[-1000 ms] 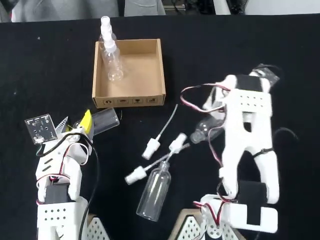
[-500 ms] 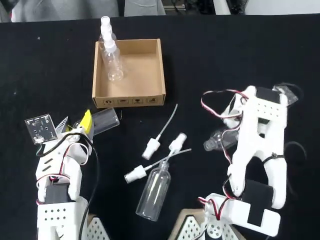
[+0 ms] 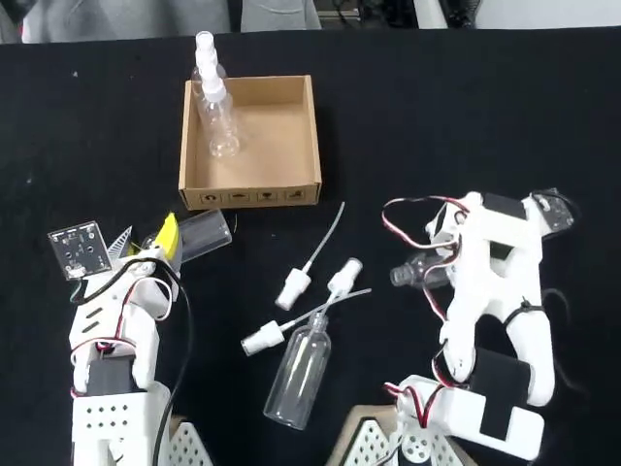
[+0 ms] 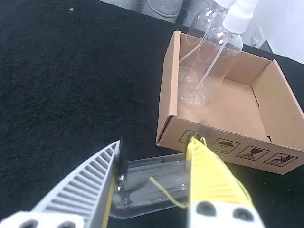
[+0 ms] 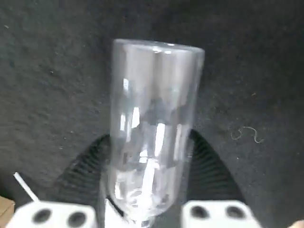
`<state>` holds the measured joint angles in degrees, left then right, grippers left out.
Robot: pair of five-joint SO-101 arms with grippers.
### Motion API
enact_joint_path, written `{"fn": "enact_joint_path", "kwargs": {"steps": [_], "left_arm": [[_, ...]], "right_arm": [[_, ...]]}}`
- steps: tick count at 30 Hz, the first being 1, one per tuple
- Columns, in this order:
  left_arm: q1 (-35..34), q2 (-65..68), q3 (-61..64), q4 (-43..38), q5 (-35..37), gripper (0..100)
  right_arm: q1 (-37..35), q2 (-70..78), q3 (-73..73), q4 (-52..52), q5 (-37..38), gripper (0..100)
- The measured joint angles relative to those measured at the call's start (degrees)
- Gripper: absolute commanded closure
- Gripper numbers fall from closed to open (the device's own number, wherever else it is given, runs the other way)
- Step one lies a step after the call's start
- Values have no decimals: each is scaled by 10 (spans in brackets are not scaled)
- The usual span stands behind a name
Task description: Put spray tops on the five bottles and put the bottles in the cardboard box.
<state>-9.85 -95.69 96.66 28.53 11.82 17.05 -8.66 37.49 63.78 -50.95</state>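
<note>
At the near left, the left claw (image 4: 154, 145) is clamped on an uncapped clear bottle (image 3: 206, 235). This bottle lies crosswise between the claw's grey and yellow fingers, and its free end stops just short of the near left corner of the cardboard box (image 3: 250, 196). Left of the box, bare black table (image 3: 87, 126) runs out to the table's edge.

The box sits toward the far edge. Two capped bottles (image 3: 218, 116) lean in its far left corner with their spray heads above the rim. The rest of the box floor is bare.

Nearer than the box, at mid-table, lie three loose spray tops: a left top (image 3: 293, 287), a middle top (image 3: 343, 277) and a nearest top (image 3: 261, 340). The thin tubes of the left and nearest tops trail off to the right. A lying bottle (image 3: 299, 374) rests nearer still, uncapped, with its neck just beside the nearest top's tube.

A strip of bare table separates these from the right claw (image 5: 149, 137). That claw is closed around a gripped bottle (image 3: 415, 273), one end of which pokes out leftward from under the arm. Beyond the right arm, open table reaches the far and right edges.

Counted: five bottles, with two in the box, one in each claw and one lying loose. There are five spray tops, two fitted and three loose, and one box.
</note>
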Motion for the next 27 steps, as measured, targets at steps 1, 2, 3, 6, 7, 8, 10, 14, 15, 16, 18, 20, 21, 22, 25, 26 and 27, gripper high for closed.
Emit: {"fn": "enact_joint_path", "kwargs": {"steps": [1, 2, 3, 6, 7, 8, 10, 14, 15, 16, 18, 20, 21, 22, 25, 26, 27], "left_arm": [[0, 0, 0, 0, 0, 790], [0, 0, 0, 0, 0, 790], [0, 0, 0, 0, 0, 790], [0, 0, 0, 0, 0, 790], [0, 0, 0, 0, 0, 790], [0, 0, 0, 0, 0, 790], [0, 0, 0, 0, 0, 790], [0, 0, 0, 0, 0, 790], [0, 0, 0, 0, 0, 790], [0, 0, 0, 0, 0, 790], [0, 0, 0, 0, 0, 790], [0, 0, 0, 0, 0, 790], [0, 0, 0, 0, 0, 790], [0, 0, 0, 0, 0, 790], [0, 0, 0, 0, 0, 790], [0, 0, 0, 0, 0, 790], [0, 0, 0, 0, 0, 790]], "right_arm": [[0, 0, 1, -1, -1, 758], [0, 0, 1, -1, -1, 751], [0, 0, 1, -1, -1, 750], [0, 0, 1, -1, -1, 747], [0, 0, 1, -1, -2, 747], [0, 0, 1, -1, -2, 747], [0, 0, 1, -1, -2, 747], [0, 0, 0, -1, -2, 747], [0, 0, -4, -1, 0, 747], [0, 0, -10, 0, 6, 747], [0, 0, -33, 18, 29, 747], [0, 0, -62, 46, 55, 747], [0, 0, -76, 64, 68, 747], [0, 0, -92, 82, 81, 747], [0, 0, -129, 127, 127, 750], [0, 0, -137, 136, 145, 750], [0, 0, -145, 149, 164, 750]]}}
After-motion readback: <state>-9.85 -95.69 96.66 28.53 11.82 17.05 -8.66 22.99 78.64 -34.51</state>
